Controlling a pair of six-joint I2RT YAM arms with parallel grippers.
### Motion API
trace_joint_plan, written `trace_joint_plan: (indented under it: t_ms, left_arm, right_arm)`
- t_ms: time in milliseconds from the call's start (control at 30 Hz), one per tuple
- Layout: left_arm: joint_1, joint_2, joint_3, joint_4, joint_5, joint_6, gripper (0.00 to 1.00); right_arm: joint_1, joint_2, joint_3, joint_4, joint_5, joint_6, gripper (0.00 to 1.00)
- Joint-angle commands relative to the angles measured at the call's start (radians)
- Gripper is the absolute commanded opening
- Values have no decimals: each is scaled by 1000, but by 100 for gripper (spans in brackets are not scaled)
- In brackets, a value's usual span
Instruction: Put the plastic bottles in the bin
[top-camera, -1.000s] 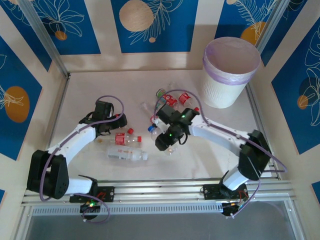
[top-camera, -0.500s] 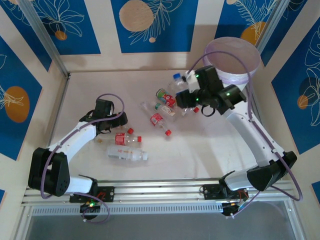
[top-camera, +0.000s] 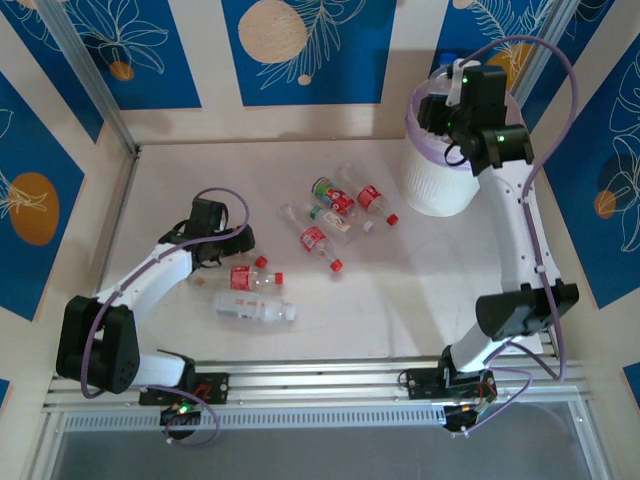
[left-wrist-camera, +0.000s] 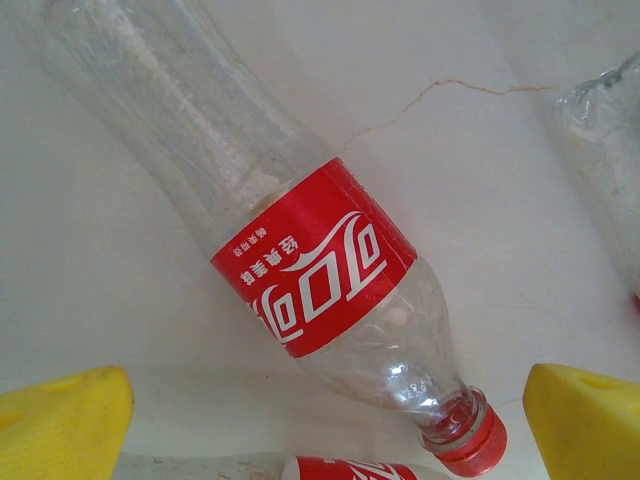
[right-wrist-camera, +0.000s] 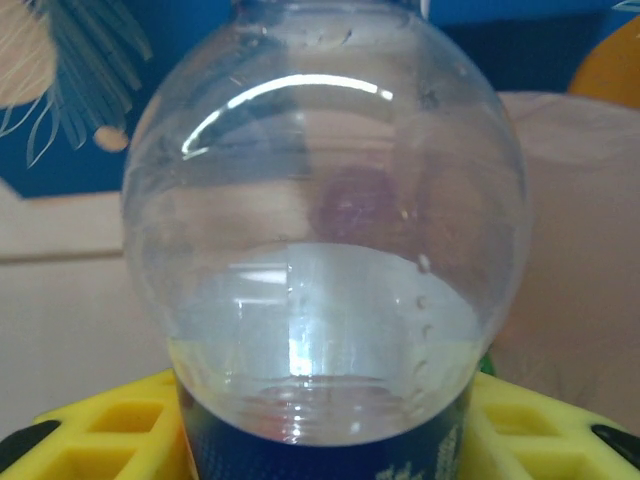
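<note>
**Over the bin (top-camera: 440, 190): blue bottle (right-wrist-camera: 320, 200) in right pincer (right-wrist-camera: 320, 440)**

The left pincer (left-wrist-camera: 320, 430) hangs released, fingers wide either side of a red bottle (left-wrist-camera: 310, 260) lying on the tabletop (left-wrist-camera: 520, 150). Farther off, the right pincer grasps the blue bottle above the bin. A second ago it was low among the loose bottles (top-camera: 330, 215).

White arms (top-camera: 160, 270), black joints (top-camera: 100, 350), lilac cables (top-camera: 215, 195), yellow fingers (left-wrist-camera: 70, 425).

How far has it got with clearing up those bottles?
Done: I cannot see into the bin. In hand: the right hand holds a blue-labelled bottle above the bin. To do: the open left hand hovers over a red-labelled bottle, others lie nearby, and a cluster of bottles lies mid-table.
</note>
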Motion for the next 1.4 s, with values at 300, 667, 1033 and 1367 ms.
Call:
trace_joint_plan:
  t_ms: [300, 667, 1033, 1367]
  left_arm:
    - [9, 5, 0, -10, 24, -1, 100]
    - [9, 41, 12, -7, 29, -4, 97]
    - [4, 95, 26, 10, 39, -16, 96]
    - [5, 129, 28, 35, 45, -32, 96]
  right_arm:
    - [-131, 287, 291, -87, 6, 47, 45]
    - [-184, 352, 181, -72, -57, 52, 45]
    - [-198, 389, 137, -63, -91, 46, 60]
    - [-202, 391, 134, -72, -100, 36, 76]
